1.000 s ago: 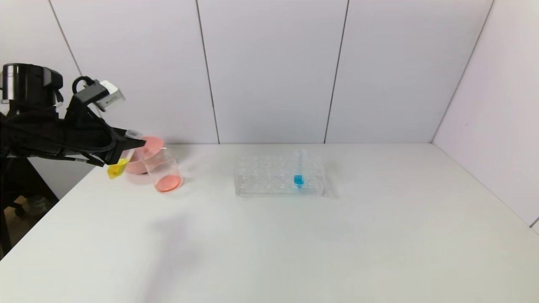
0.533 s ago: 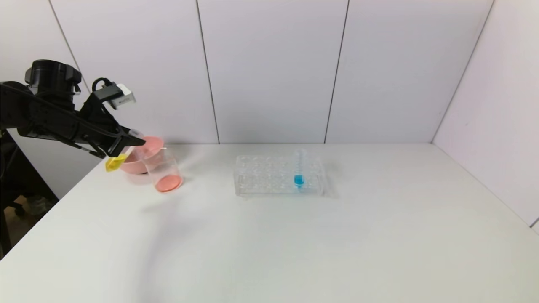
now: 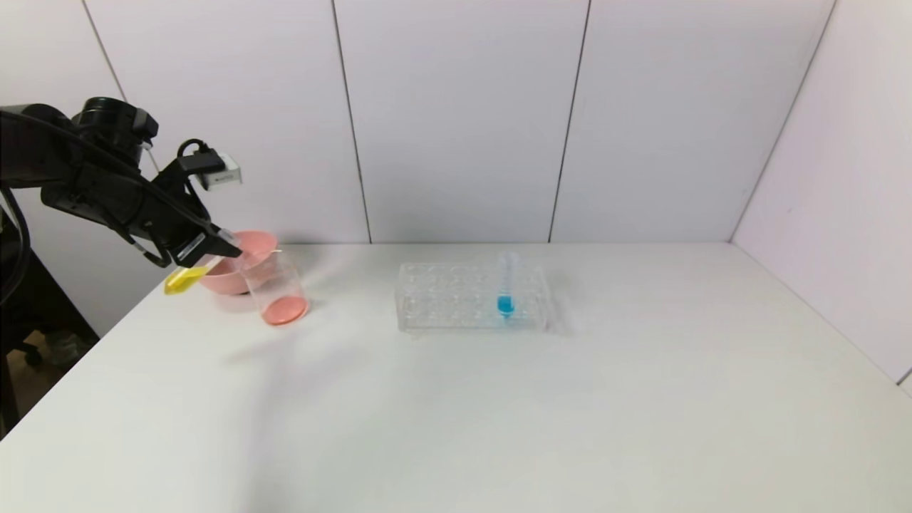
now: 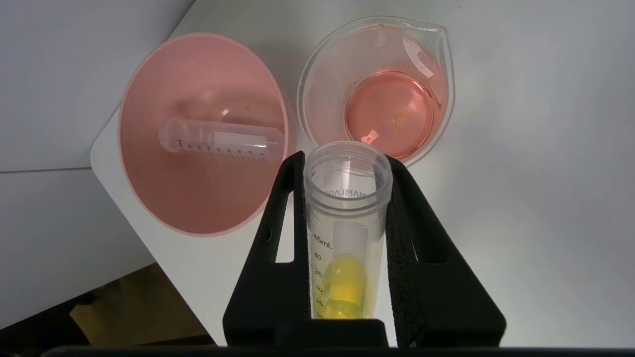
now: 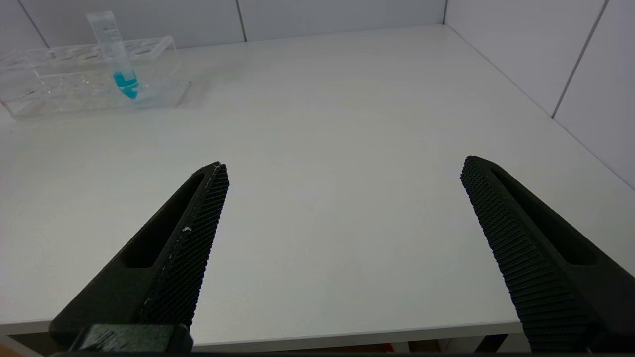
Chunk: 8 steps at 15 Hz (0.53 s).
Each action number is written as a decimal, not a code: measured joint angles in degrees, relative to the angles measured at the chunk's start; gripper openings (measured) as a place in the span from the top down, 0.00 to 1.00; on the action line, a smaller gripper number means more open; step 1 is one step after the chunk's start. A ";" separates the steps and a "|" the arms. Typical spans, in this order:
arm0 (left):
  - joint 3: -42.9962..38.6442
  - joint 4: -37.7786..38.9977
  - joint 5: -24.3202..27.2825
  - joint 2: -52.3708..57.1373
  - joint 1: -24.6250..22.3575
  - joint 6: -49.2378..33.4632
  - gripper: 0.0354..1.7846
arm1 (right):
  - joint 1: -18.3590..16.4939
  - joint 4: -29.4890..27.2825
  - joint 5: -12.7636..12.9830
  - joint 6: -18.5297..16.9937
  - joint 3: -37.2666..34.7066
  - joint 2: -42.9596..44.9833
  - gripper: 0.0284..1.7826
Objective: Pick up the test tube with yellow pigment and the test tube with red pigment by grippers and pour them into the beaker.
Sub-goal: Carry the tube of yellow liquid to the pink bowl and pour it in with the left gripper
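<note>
My left gripper is shut on the test tube with yellow pigment and holds it tilted above the table's far left. Its open mouth points toward the beaker. In the left wrist view the tube sits between the pads, its mouth just short of the beaker's rim, yellow liquid low in the tube. The beaker holds red-orange liquid. No tube with red liquid shows. My right gripper is open and empty over the table's near edge, out of the head view.
A pink bowl stands touching the beaker's left; an empty clear tube lies in it. A clear rack at mid-table holds a tube with blue liquid, also in the right wrist view.
My left gripper has moved sideways and a little down, and the wrist has turned. The yellow tube now lies flatter, its mouth nearer the beaker. The right arm has not moved.
</note>
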<state>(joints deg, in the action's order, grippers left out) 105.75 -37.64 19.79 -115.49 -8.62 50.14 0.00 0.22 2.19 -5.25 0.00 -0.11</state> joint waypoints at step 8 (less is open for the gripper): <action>9.16 -6.97 -7.83 -4.40 3.17 3.41 0.76 | 0.00 0.02 -0.02 0.02 0.00 0.00 0.04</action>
<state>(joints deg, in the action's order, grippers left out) 114.91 -44.62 11.96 -119.89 -5.45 53.55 0.00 0.24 2.17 -5.23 0.00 -0.11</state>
